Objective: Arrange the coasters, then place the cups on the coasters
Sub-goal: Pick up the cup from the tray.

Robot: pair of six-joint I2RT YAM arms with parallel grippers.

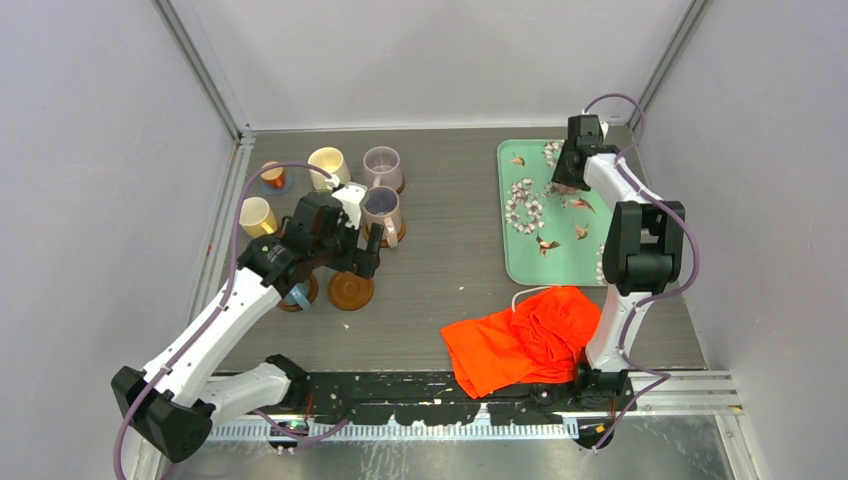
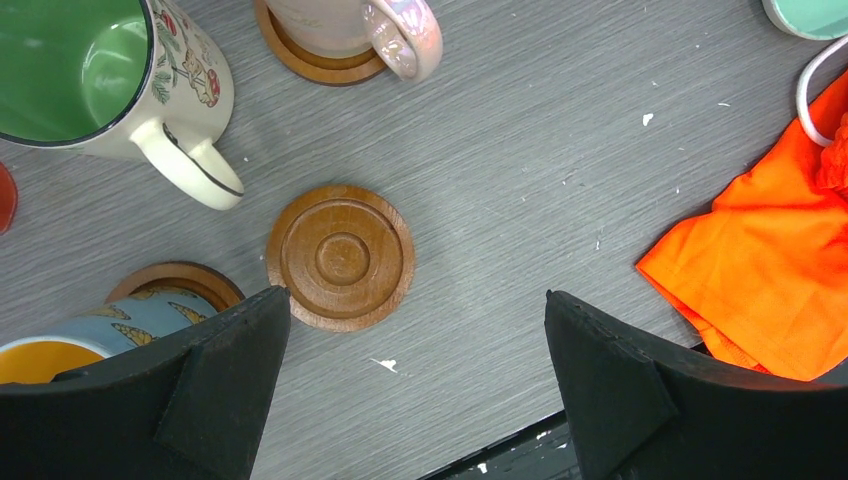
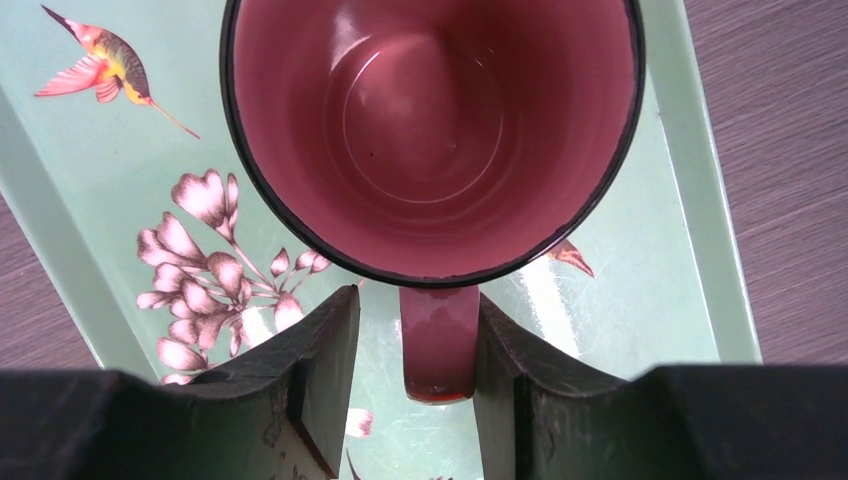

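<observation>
A pink-maroon cup stands on the teal floral tray. My right gripper straddles its handle: the right finger touches the handle and the left finger stands a small gap away. From above, this gripper is over the tray's far end. My left gripper hangs wide open and holds nothing, near a bare wooden coaster. A blue cup with an orange inside sits on another coaster. A green-inside cup stands on the table. A lilac cup sits on a coaster.
An orange cloth with a white cord lies at the front, between the arms. At the back left stand two cream cups, a second lilac cup and a tiny orange cup. Walls enclose the table on three sides.
</observation>
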